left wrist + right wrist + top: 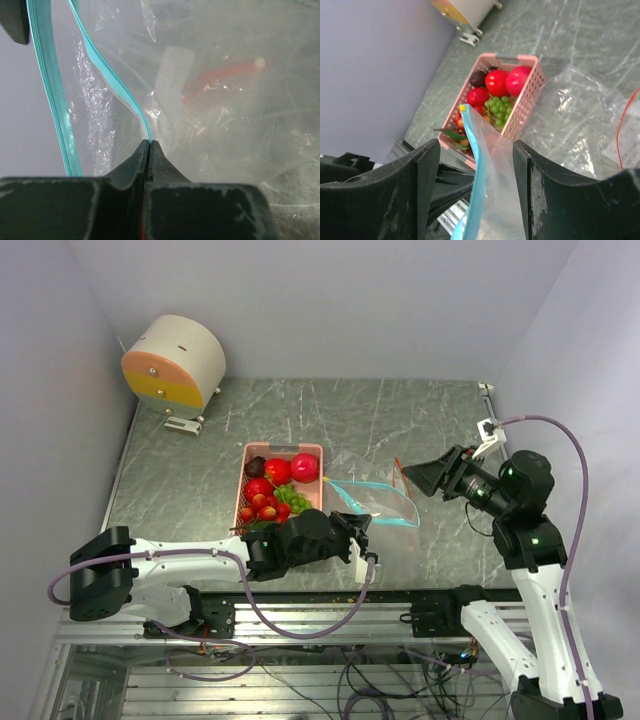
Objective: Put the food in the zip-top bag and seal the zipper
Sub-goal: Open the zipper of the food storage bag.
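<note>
The left gripper [150,145] is clenched on the teal zipper edge of the clear zip-top bag [378,498]. The bag is held up off the worktop [420,420], just right of the pink basket [283,447]. The food [280,485], red apples, green grapes and small tomatoes, sits in that basket. The right gripper [415,477] hovers released at the bag's right end, its jaws apart.

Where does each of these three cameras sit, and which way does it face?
Top external: above and behind, facing down on table; left arm and right arm show.
Left wrist: faces along shut left end effector pinching zip-top bag.
Right wrist: faces past open right end effector toward pink basket.
Both wrist views share the teal zipper.
</note>
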`<control>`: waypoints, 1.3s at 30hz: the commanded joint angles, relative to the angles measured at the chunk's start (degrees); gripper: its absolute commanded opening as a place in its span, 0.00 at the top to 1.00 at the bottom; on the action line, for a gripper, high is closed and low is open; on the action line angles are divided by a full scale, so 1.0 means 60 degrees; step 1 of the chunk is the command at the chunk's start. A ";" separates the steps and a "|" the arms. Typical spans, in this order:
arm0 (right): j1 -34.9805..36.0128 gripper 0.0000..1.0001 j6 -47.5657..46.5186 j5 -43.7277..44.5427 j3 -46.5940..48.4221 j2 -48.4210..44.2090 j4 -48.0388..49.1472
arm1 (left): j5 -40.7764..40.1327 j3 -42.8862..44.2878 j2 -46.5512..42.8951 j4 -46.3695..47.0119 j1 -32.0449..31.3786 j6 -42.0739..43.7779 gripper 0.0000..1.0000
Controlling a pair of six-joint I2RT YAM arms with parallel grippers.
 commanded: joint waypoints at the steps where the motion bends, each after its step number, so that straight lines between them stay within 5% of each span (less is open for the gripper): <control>1: 0.0051 0.40 -0.0878 0.0140 0.0377 0.0568 -0.1534 | -0.0009 0.0088 0.0043 -0.0194 -0.0035 -0.0044 0.93; 5: 0.0056 0.41 -0.1854 0.0436 0.1314 0.1122 -0.2956 | 0.0037 0.0211 0.0200 -0.0196 -0.0034 0.0003 0.93; 17: 0.0209 0.39 -0.3030 -0.0064 0.2397 0.1716 -0.3977 | 0.0052 0.0267 0.0246 -0.0173 -0.0034 -0.0033 0.93; 28: 0.3943 0.38 -0.2010 0.4209 0.2575 0.2732 -0.3347 | 0.0013 0.0319 0.0409 -0.0167 -0.0038 -0.0080 0.93; 39: 0.4292 0.38 -0.2514 0.4563 0.2075 0.2848 -0.3504 | -0.0003 0.0323 0.0304 -0.0321 -0.0035 -0.0042 0.93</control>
